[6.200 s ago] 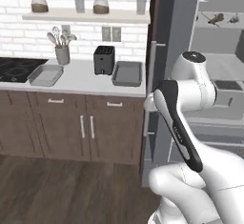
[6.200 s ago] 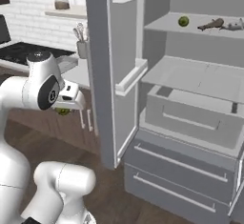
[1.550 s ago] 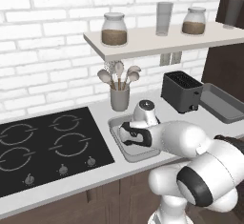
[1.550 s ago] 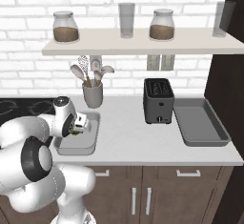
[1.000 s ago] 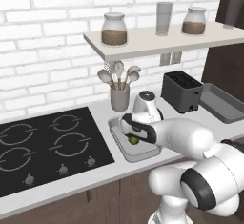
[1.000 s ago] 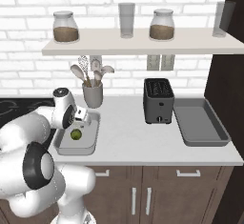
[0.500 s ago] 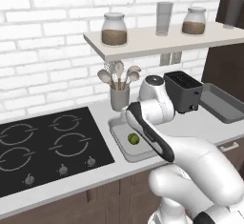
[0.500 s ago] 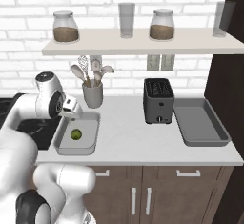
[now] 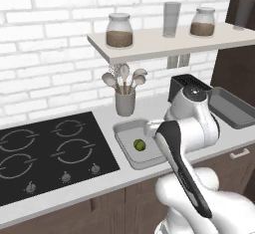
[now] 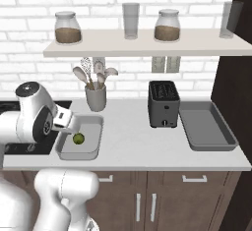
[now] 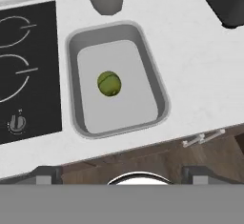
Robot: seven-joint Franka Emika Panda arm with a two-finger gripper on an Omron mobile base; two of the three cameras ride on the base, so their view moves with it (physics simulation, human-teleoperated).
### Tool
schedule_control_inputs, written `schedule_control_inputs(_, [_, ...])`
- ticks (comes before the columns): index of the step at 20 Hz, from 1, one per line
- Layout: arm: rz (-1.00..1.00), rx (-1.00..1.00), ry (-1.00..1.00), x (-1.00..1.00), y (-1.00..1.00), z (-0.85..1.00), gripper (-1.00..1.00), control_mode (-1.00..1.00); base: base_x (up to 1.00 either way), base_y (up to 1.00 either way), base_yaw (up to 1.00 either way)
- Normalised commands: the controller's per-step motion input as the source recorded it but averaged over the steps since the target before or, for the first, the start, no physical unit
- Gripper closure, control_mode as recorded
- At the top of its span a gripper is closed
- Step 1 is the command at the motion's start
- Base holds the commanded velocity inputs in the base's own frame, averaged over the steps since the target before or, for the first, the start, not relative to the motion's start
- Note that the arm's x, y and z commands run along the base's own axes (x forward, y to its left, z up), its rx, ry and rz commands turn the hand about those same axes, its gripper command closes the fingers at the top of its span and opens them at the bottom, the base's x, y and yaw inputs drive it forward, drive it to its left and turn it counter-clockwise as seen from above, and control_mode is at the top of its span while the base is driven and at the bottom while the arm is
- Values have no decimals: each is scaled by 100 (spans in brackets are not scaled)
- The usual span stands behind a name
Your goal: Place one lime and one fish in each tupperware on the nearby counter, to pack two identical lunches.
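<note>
Lime [image 11: 109, 83] now lies released in whitish tupperware [image 11: 155, 92] below the raised, open gripper [image 11: 121, 171] (first item packed; fish next)

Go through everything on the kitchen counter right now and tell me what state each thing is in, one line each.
lime: lying loose in the whitish tupperware, nothing gripping it.
whitish tupperware: lidless, holds one lime, no fish.
grey tupperware: lidless, empty, right of the toaster.
toaster: upright, slots empty.
utensil holder: upright, spoons standing in it.
shelf jars: lidded, partly filled with brown contents.
gripper: jaws open, holding nothing.
</note>
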Motion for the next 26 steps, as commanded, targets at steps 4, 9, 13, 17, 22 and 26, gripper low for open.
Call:
schedule_control_inputs(4, [0, 0, -4, -98, -20, 34, -100, -100, 0, 0, 0])
schedule_control_inputs(9, [0, 0, -12, -82, -5, 6, -100, -100, 0, 0, 0])
schedule_control_inputs(13, [0, 0, -12, -74, -4, 1, -100, -100, 0, 0, 0])
schedule_control_inputs(17, [0, 0, 0, 0, 0, 0, -100, 100, -96, -50, -31])
schedule_control_inputs(22, [0, 0, 0, 0, 0, 0, -100, 100, -58, -41, -72])
schedule_control_inputs(26, [0, 0, 0, 0, 0, 0, -100, 100, -36, -35, -80])
